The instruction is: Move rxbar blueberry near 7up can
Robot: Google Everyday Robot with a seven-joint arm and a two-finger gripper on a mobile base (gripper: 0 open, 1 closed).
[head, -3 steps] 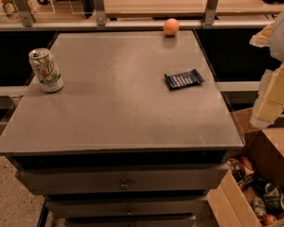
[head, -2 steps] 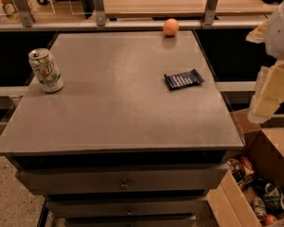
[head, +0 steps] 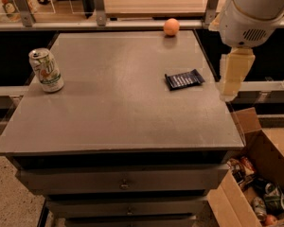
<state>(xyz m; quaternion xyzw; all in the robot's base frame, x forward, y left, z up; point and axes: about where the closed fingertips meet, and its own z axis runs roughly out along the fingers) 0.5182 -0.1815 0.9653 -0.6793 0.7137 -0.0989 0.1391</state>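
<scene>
The rxbar blueberry (head: 184, 79) lies flat on the grey table top (head: 118, 108), right of centre, in its dark navy wrapper. The 7up can (head: 46, 70) stands upright near the table's left edge, far from the bar. My gripper (head: 230, 84) hangs from the white arm (head: 251, 13) at the upper right. It is above the table's right edge, just right of the bar and apart from it, holding nothing that I can see.
An orange fruit (head: 171, 26) sits at the table's far edge. A cardboard box (head: 255, 183) with several small cans stands on the floor at the lower right. Drawers (head: 123, 183) are below the top. A railing and shelf run behind.
The arm and gripper have moved left, from beyond the table's right side to over its right edge, closer to the bar. The bar, the can and the orange have not moved.
</scene>
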